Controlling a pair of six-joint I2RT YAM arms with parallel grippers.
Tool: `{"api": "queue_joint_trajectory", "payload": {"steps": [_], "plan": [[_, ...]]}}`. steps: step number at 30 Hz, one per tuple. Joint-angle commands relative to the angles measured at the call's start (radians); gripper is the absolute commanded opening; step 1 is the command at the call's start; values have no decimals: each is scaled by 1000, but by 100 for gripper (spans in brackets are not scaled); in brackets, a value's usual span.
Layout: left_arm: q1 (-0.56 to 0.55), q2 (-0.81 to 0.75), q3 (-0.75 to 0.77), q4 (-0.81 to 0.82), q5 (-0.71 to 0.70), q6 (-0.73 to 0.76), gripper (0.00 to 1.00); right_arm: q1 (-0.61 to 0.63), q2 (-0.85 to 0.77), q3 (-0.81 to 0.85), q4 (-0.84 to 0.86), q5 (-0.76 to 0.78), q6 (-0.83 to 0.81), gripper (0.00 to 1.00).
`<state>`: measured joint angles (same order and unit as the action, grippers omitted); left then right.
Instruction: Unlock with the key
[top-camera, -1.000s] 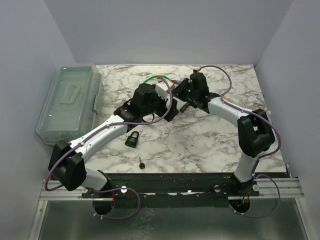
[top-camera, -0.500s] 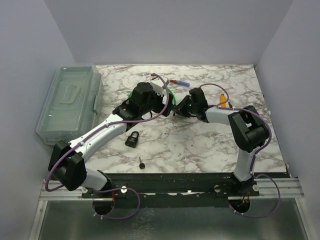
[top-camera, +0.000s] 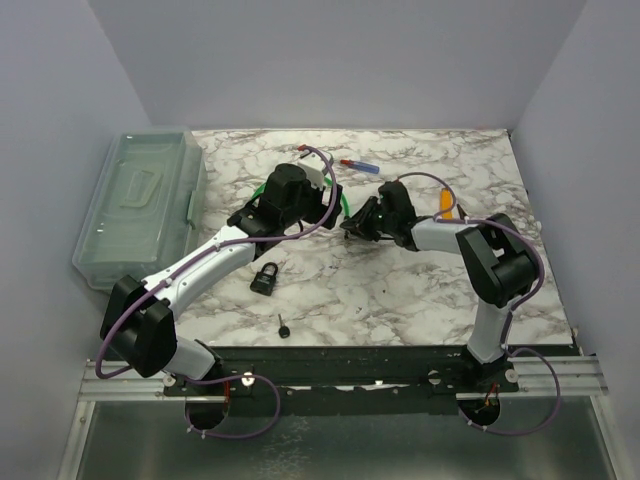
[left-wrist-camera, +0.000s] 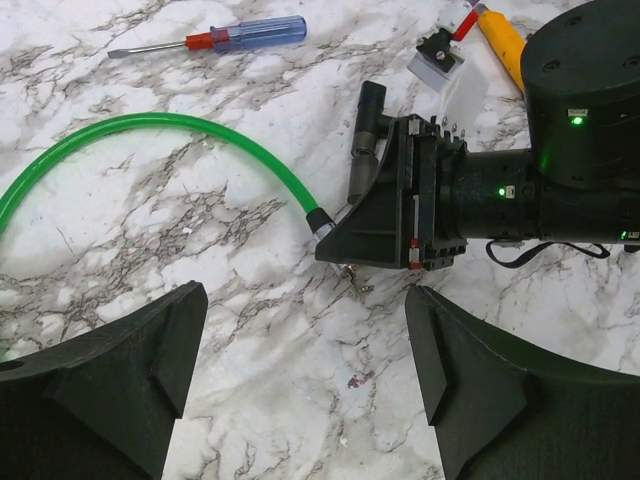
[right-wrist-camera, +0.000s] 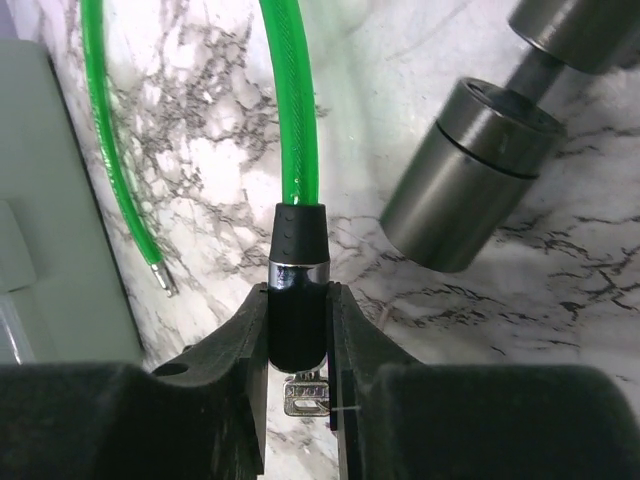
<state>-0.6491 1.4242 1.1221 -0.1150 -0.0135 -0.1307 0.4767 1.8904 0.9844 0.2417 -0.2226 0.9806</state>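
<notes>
A green cable lock (left-wrist-camera: 180, 125) lies curved on the marble table. My right gripper (right-wrist-camera: 298, 300) is shut on its black lock head (right-wrist-camera: 298, 300), low over the table. A silver key (right-wrist-camera: 305, 393) sticks out of the head's near end, between the fingers. The cable's bare metal tip (right-wrist-camera: 160, 275) lies free to the left. My left gripper (left-wrist-camera: 305, 370) is open and empty, hovering higher up, just left of and behind the right gripper (left-wrist-camera: 340, 235). In the top view the left gripper (top-camera: 335, 205) and the right gripper (top-camera: 352, 226) are close together at mid-table.
A black padlock (top-camera: 264, 278) and a small dark key (top-camera: 283, 326) lie near the front left. A blue-handled screwdriver (left-wrist-camera: 230, 37) and an orange tool (left-wrist-camera: 505, 40) lie at the back. A clear plastic box (top-camera: 140, 205) stands at the left edge.
My right arm has come down and forward from a raised pose at the back, bringing the lock head and cable with it. My left gripper has shifted slightly to face it.
</notes>
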Motion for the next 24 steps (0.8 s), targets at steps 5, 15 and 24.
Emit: {"api": "queue_joint_trajectory", "payload": {"steps": [5, 15, 24], "plan": [[-1, 7, 26, -8, -62, 1, 85, 4, -1, 56, 11, -52, -30, 46], [-1, 6, 24, -7, -108, 10, 85, 4, -8, 161, -58, -28, -125, 73], [-1, 7, 21, -5, -195, 4, 84, 5, -168, 39, -149, 52, -177, 77]]}}
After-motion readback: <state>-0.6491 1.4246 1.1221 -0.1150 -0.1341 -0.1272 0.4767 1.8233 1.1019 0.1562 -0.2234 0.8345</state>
